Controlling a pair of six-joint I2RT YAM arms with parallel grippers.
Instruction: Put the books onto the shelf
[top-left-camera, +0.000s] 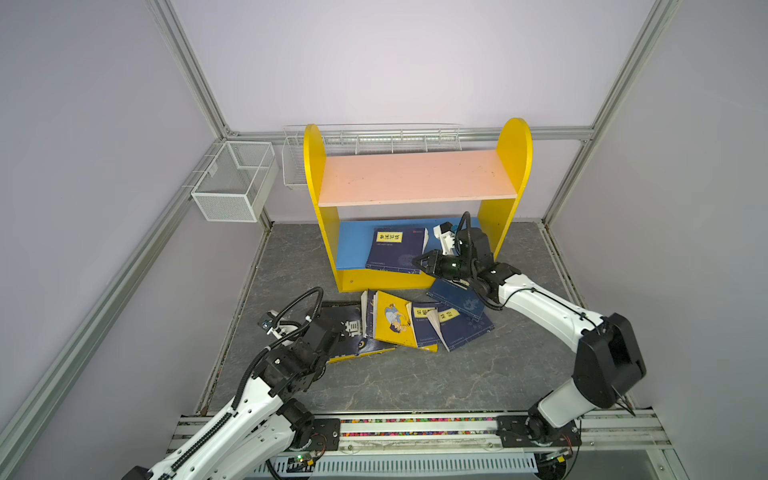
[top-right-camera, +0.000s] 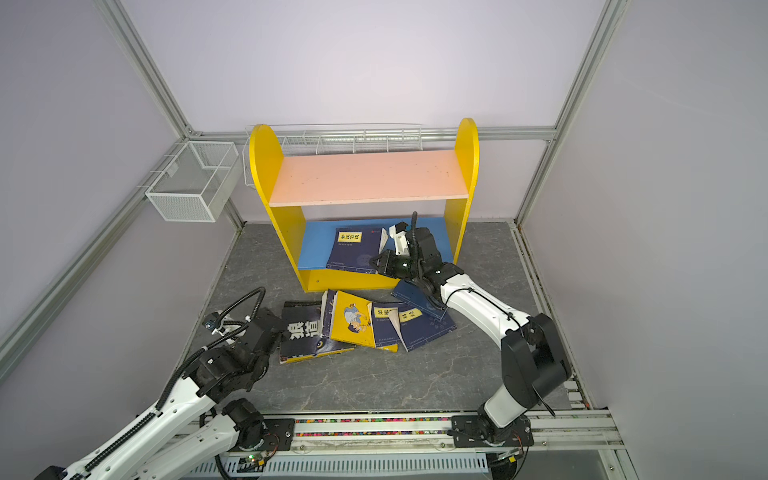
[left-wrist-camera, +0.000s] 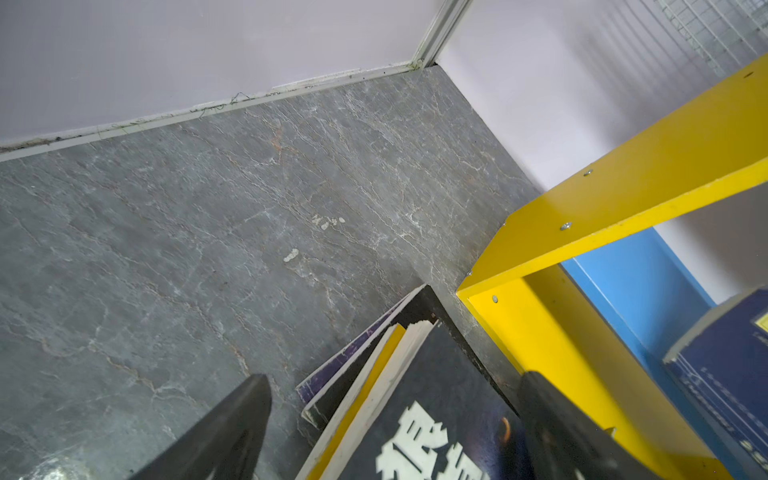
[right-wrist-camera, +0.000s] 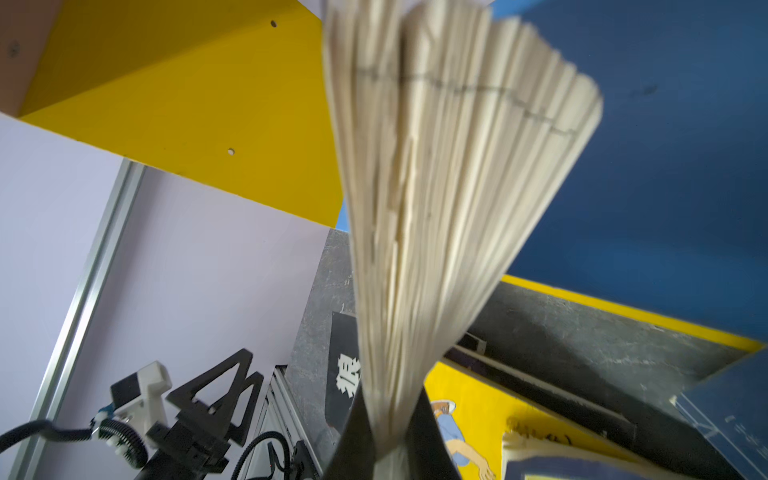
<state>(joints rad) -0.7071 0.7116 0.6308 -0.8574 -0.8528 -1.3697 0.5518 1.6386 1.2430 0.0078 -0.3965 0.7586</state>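
Observation:
The shelf (top-left-camera: 415, 176) stands at the back with a pink upper board and a blue lower board (top-left-camera: 353, 249). A navy book (top-left-camera: 392, 249) lies on the blue board. My right gripper (top-left-camera: 417, 263) (right-wrist-camera: 390, 399) is shut on its fanned pages (right-wrist-camera: 449, 166) at the front right corner. More books lie on the floor in front: a dark one with large characters (top-left-camera: 347, 332) (left-wrist-camera: 436, 415), a yellow one (top-left-camera: 392, 320) and navy ones (top-left-camera: 461, 328). My left gripper (top-right-camera: 277, 332) (left-wrist-camera: 397, 380) hangs open over the dark book, one finger on each side.
A white mesh basket hangs on the left wall, and a wire rack (top-left-camera: 374, 139) sits behind the shelf. One navy book (top-left-camera: 455, 301) lies partly under the right arm. Bare grey floor (top-left-camera: 415, 382) stretches between the books and the front rail (top-left-camera: 415, 428).

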